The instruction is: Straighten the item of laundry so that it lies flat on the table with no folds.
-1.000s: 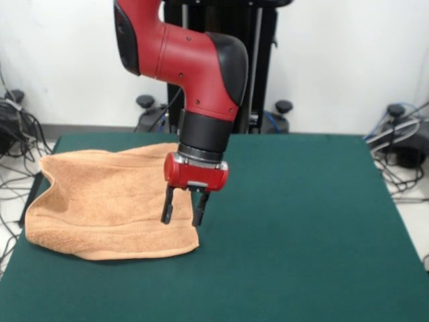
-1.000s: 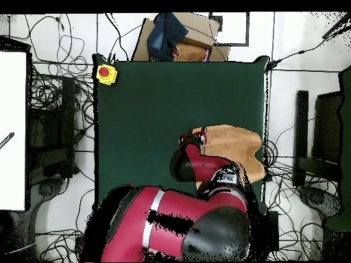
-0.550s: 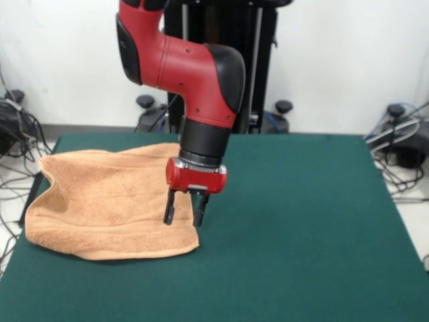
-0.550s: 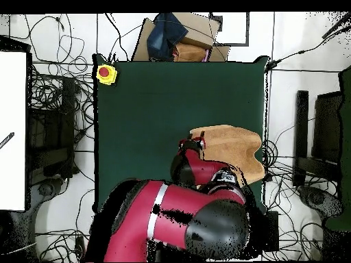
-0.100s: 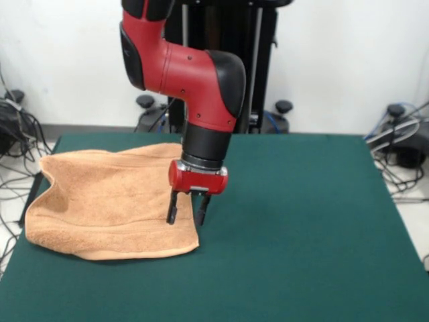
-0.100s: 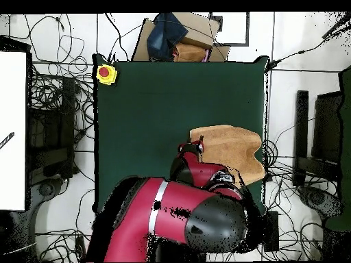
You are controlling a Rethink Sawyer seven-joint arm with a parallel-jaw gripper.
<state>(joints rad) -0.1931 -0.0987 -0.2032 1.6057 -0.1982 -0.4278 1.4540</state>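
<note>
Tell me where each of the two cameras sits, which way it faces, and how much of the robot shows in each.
Front view: sits across the table, raised, angled down and facing the robot; shows the red arm descending to the open gripper over the towel.
Overhead view: sits above, looking straight down, robot base at bottom; the arm's bulk covers the towel's near side, with the gripper at the towel's edge.
Shared: both show the towel, green table, and arm, turned half round between them.
</note>
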